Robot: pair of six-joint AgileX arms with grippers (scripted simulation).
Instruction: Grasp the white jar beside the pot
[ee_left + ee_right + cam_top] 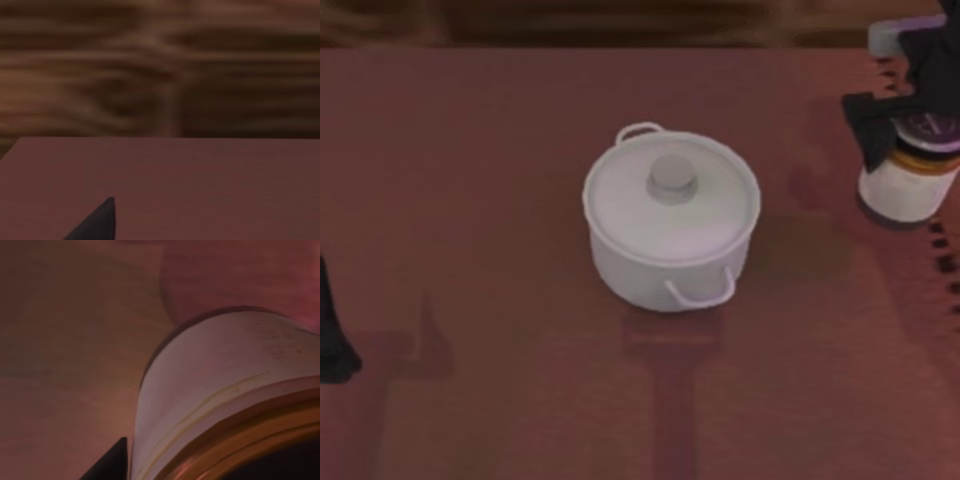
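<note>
My right tool (pixel 908 128) sits over the white jar (pixel 907 185) at the table's (pixel 470 200) right edge, well apart from the pot (pixel 670 220) — whether it is clenched, I cannot tell (left tool (pixel 335 355) parked). Next: confirm the grip before lifting.

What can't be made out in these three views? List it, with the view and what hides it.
- Right gripper, top view: its fingers sit at the white jar, but the arm above hides whether they have shut.
- Jar's dark lid, top view: partly covered by the gripper and cut by the edge.
- Left gripper, top view: mostly off the left edge.
- Pot: lid on, contents hidden.
</note>
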